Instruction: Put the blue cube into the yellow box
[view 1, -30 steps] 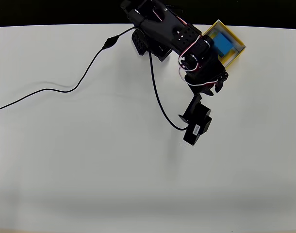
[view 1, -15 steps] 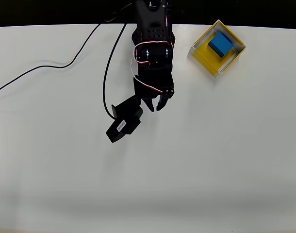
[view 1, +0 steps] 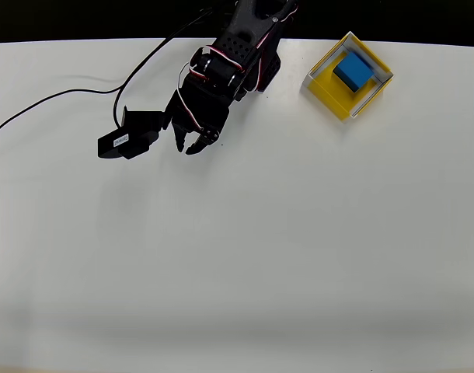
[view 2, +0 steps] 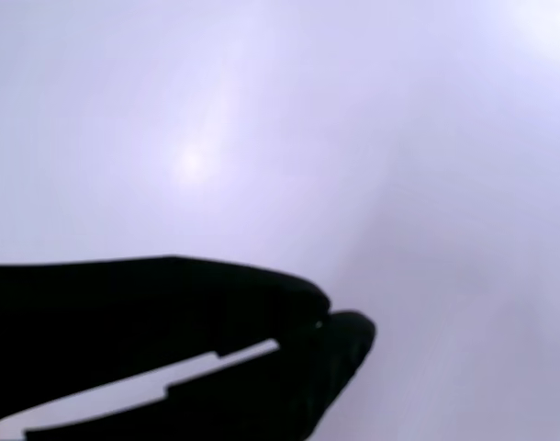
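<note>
The blue cube point(view 1: 353, 70) lies inside the yellow box point(view 1: 332, 91) at the table's back right in the overhead view. My black gripper point(view 1: 192, 145) is far to its left, over bare white table, holding nothing. In the wrist view the two dark fingertips point(view 2: 326, 322) meet at their ends, with a thin slit of table showing between the fingers further back. The gripper point(view 2: 322, 321) is shut and empty.
The black arm point(view 1: 237, 54) reaches in from the table's back edge. Its wrist camera point(view 1: 128, 140) sticks out to the left. A black cable point(view 1: 50, 101) snakes over the back left of the table point(view 1: 260, 256).
The arm has swung from beside the yellow box leftward across the table's back. The blue cube stays in the box. The cable has shifted with the arm.
</note>
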You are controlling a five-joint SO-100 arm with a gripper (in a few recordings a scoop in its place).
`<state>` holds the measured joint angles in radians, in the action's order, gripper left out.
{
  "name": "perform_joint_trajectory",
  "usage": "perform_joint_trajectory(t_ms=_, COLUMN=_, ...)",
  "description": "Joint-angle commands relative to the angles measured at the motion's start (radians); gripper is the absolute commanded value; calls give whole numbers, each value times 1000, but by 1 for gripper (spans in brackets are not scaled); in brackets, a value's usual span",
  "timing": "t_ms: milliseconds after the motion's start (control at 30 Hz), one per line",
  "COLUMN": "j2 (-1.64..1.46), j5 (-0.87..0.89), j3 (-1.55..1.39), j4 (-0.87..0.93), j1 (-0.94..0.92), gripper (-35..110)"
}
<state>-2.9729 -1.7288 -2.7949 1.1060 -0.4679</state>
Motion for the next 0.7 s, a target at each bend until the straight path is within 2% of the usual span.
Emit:
perform_joint_trajectory(t_ms=0, j2=-78, j5=23, j3=-48, j4=-9, j1=17, gripper=0)
perform_joint_trajectory(t_ms=367, j2=-318, j5=67, j3=-285, j4=17, j1=189, gripper=0)
perform_joint_trajectory(t_ms=667, j2=-362, j5=3, j3=-350, j4=132, j1=308, gripper=0)
